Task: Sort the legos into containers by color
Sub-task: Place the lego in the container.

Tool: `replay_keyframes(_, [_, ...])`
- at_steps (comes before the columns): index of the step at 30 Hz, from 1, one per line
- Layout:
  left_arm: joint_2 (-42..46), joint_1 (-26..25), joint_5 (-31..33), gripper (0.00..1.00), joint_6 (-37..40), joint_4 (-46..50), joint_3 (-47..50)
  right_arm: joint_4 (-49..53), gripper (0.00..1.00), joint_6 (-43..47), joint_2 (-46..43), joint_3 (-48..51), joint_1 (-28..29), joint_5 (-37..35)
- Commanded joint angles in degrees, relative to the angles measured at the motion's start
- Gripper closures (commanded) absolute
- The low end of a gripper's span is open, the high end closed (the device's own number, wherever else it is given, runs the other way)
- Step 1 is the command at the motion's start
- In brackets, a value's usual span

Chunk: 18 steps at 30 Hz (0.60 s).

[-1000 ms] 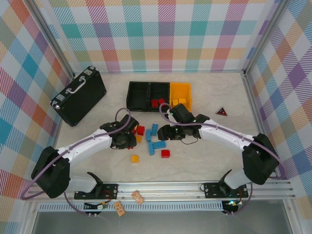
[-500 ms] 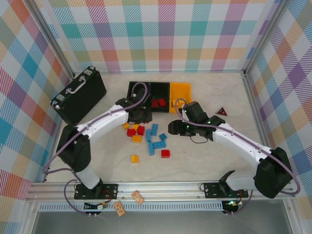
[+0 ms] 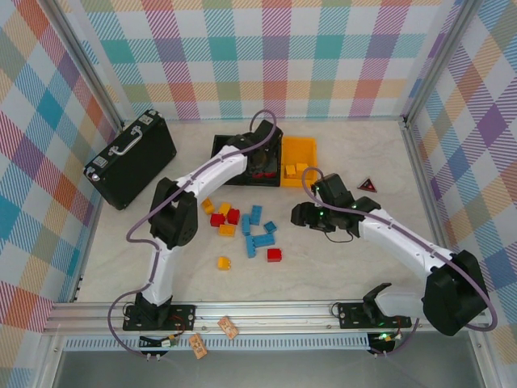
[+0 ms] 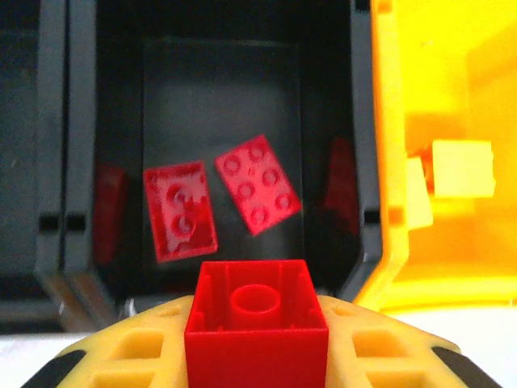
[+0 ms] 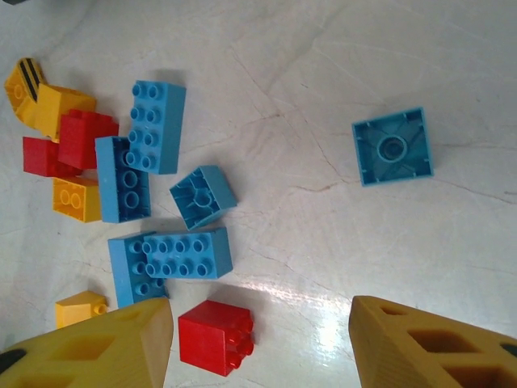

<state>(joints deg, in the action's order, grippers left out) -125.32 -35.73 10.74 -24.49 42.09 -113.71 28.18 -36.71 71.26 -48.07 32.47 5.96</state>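
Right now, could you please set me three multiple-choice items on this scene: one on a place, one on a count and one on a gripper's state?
1. Where does the left gripper hang?
A) over the middle black plastic bin
B) over the yellow-orange plastic bin
C) over the black briefcase

2. How many flat red plastic bricks lie on that bin's floor?
A) one
B) two
C) four

3. The right gripper is
A) open and empty
B) shut on a brick
C) shut on nothing

Answers:
1 A: the left wrist view looks down into that bin, past the red square plastic brick that the gripper holds.
2 B: two lie side by side, the second one left of the first.
3 A: its fingers stand apart with nothing gripped between them.
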Motion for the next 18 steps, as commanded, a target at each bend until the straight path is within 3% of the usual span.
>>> replay_keyframes(1, [-4.0,1.9,-0.1,0.85,1.2,1.9,-6.3,0.9,0.40,-0.9,-1.8,0.7,-0.5,-0.6])
replay_keyframes(10, [-15.2,2.7,0.9,0.83,2.7,3.0,-20.3,1.7,0.40,-1.0,-2.8,1.6,-1.3,-0.9])
replay_keyframes(18, [-19.5,3.4,0.9,0.80,3.0,0.2,-24.3,2.3,0.40,-1.3,-4.3,2.6,-1.8,-1.3])
